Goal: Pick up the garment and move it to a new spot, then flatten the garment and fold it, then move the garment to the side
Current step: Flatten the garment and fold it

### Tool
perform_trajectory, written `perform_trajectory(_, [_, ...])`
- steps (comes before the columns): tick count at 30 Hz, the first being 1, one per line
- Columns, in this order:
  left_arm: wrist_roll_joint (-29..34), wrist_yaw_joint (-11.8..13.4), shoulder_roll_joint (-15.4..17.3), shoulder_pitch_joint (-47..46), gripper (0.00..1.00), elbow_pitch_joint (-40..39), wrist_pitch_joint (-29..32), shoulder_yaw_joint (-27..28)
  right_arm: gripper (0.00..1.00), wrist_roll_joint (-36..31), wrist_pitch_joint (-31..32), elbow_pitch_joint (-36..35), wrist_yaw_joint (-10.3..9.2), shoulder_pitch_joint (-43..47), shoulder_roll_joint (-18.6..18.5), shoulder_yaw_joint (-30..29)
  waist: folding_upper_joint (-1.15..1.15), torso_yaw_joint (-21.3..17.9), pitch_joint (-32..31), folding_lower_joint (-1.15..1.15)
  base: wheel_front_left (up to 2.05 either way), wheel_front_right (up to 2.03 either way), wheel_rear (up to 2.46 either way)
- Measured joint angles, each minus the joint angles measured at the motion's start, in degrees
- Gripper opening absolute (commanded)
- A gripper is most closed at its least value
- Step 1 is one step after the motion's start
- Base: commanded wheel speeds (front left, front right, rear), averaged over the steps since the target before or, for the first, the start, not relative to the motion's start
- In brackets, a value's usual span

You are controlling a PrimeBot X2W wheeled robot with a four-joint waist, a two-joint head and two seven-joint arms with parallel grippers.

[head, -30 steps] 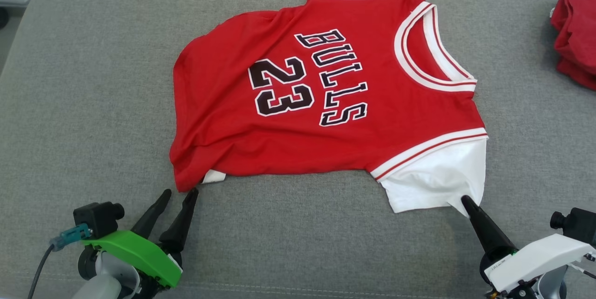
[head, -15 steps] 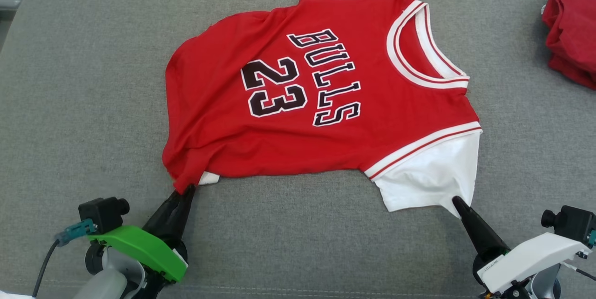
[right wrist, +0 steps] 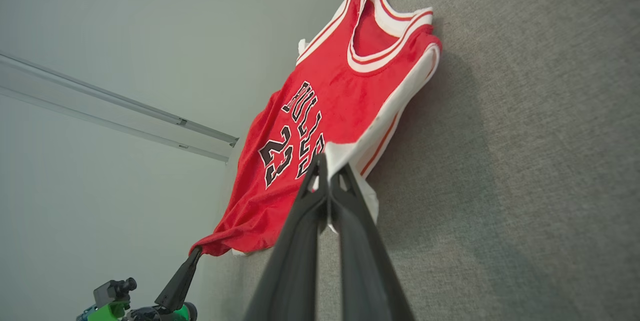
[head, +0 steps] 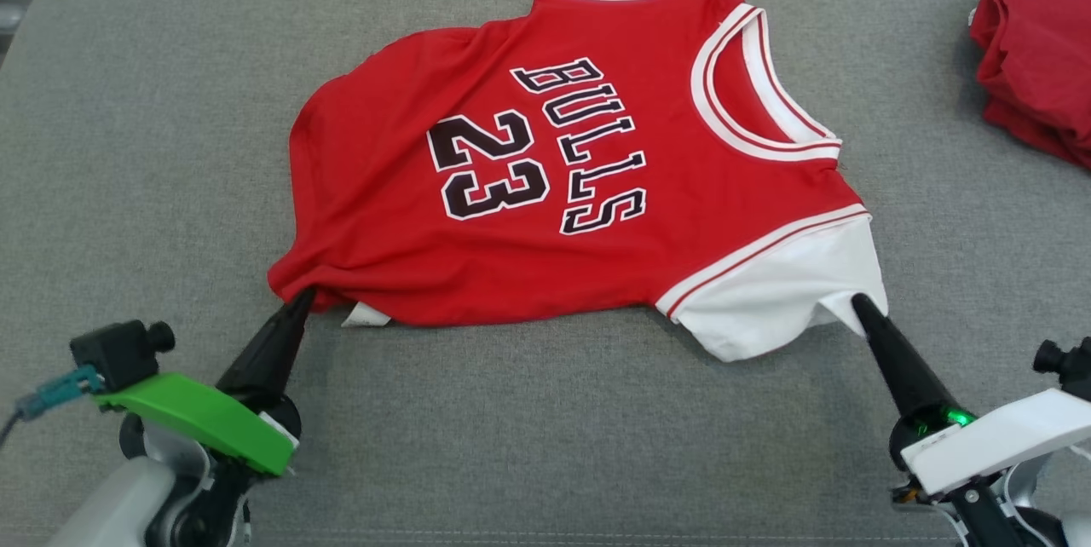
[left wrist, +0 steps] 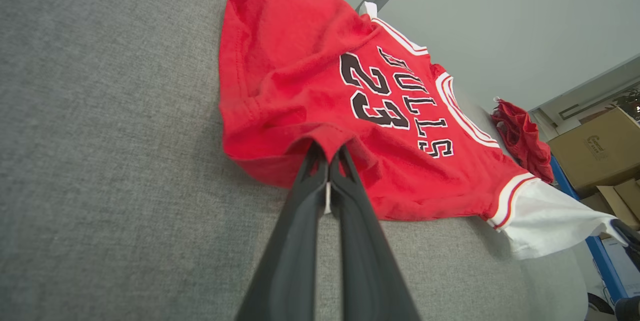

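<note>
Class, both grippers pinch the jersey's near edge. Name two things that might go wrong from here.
1. The left gripper and right gripper each pinch only a small bit of the garment; a corner may slip free when lifted.
2. Carried rightward, it might snag the red cloth pile.

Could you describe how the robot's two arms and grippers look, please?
Each gripper has two long, dark, tapering fingers. The left gripper has a green cover, a small black camera and a teal cable plug; its forearm is pale grey. The right gripper has a white cover, a black camera and a green light.
</note>
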Motion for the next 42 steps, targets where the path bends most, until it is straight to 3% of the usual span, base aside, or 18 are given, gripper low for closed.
perform_trajectory(10, [-10.94, 0.00, 11.22, -0.10, 0.00, -17.50, 7.44, 2.93, 0.00, 5.83, -1.21, -5.46, 0.03, -2.27, 0.12, -5.79, 0.00, 0.00, -1.46, 0.00, 0.00, 0.00, 0.00])
perform_trajectory(17, [-15.59, 0.00, 18.52, 2.21, 0.00, -23.76, 12.58, 3.67, 0.00, 6.72, -0.26, -7.66, 0.03, -2.84, -2.07, -7.47, 0.00, -0.74, -3.04, 0.00, 0.00, 0.00, 0.00])
perform_trajectory(34, [-23.24, 0.00, 26.96, 3.98, 0.00, -43.64, 14.34, 12.24, 0.00, 10.03, -0.76, -25.12, 0.60, -4.14, -4.30, -15.58, 0.00, -3.13, -5.79, 0.00, 0.00, 0.00, 0.00])
perform_trajectory(42, [-26.47, 0.00, 32.56, 2.07, 0.00, -48.73, 18.19, 15.35, 0.00, 10.88, 0.48, -32.66, 0.46, -9.04, -8.16, -19.14, 0.00, -4.90, -5.66, 0.00, 0.00, 0.00, 0.00])
